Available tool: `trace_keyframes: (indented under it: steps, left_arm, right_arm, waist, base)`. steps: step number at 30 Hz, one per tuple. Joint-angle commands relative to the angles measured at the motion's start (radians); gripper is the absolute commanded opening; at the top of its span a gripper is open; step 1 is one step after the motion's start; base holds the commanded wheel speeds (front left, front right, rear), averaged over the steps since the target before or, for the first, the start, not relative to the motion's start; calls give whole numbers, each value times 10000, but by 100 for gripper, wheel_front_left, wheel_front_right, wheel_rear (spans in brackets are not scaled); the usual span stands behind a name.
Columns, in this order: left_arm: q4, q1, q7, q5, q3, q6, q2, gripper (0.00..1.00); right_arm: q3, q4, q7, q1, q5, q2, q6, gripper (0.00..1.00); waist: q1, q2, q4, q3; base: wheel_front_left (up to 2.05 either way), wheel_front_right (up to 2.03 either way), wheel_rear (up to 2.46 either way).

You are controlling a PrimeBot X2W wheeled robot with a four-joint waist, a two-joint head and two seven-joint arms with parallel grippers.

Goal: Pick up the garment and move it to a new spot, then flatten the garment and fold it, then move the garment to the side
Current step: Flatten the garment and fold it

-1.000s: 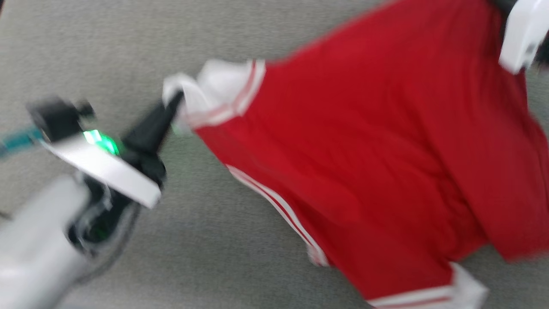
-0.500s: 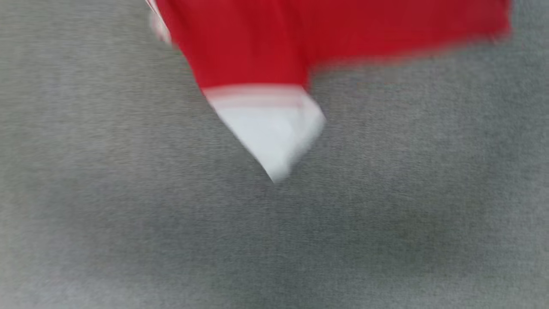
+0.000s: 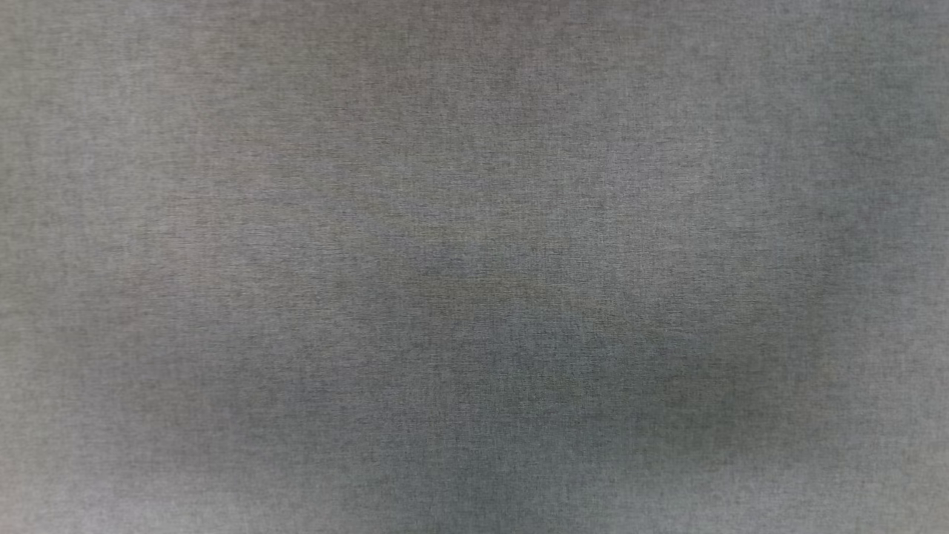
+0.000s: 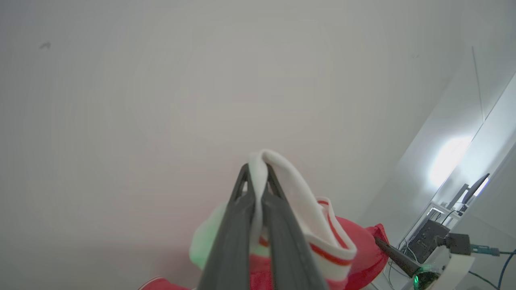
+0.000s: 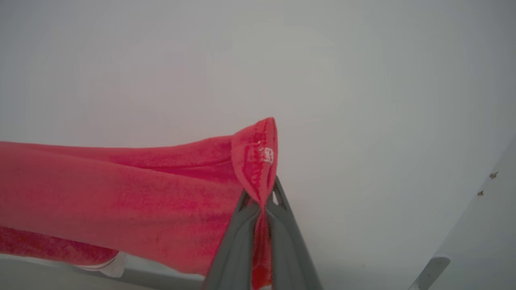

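In the left wrist view my left gripper (image 4: 256,181) is shut on a white sleeve edge of the garment (image 4: 310,229), whose red-striped trim and red body bunch behind the fingers. The other arm's gripper (image 4: 397,255), with a green light at its base, shows at the lower right there, against the red cloth. In the right wrist view my right gripper (image 5: 260,199) is shut on a red corner of the garment (image 5: 121,201), which stretches away to the left and sticks up above the fingertips. Both grippers point roughly level towards a pale wall.
The head view looks down on plain grey fabric surface (image 3: 474,267). A desk with a monitor and black boxes (image 4: 443,229) stands at the lower right of the left wrist view.
My grippers have lifted and carried the garment away: the red garment and left gripper slid up and out of the head camera's picture, leaving bare grey surface.
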Motion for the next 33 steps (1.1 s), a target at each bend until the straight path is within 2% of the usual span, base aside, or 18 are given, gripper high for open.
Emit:
trace_keyframes:
  steps: [1,5,9,14,16,23,28,33]
  left_arm:
    - [-203,504,-119,42,-127,29,146,0]
    - [-1583,2589,-779,-147,-617,26,606,0]
    - [-2907,5005,-1658,-263,-965,26,927,0]
    - [-4265,7942,-2034,-43,-980,26,874,0]
    - [-4938,9600,-2036,175,-629,24,535,0]
    - [-5968,12628,-2034,760,-102,26,-80,0]
    - [-6645,13997,-2035,953,271,24,-91,0]
    - [-7462,15821,-2034,1245,962,26,-58,0]
  right_arm:
    - [129,62,24,417,120,-53,-57,0]
    - [969,-407,368,1921,711,-244,-55,0]
    - [1703,-1559,803,3794,1508,-694,-55,0]
    - [1848,-3368,1369,6467,2576,-1336,-45,0]
    - [1554,-4327,1780,8074,3074,-1665,-42,0]
    - [164,-6415,2604,11608,3509,-1959,-35,0]
    - [-751,-7680,3173,13452,3522,-1652,-35,0]
    - [-1689,-9298,4111,15512,3604,-981,-35,0]
  waist:
    - [0,0,49,-45]
    - [0,0,111,-218]
    - [0,0,116,-490]
    - [0,0,199,-911]
    - [0,0,278,-1250]
    - [0,0,554,-2122]
    - [0,0,571,-2486]
    - [0,0,460,-2766]
  base:
    - [0,0,0]
    - [0,0,0]
    - [0,0,0]
    - [0,0,0]
    - [0,0,0]
    - [0,0,0]
    - [0,0,0]
    - [0,0,0]
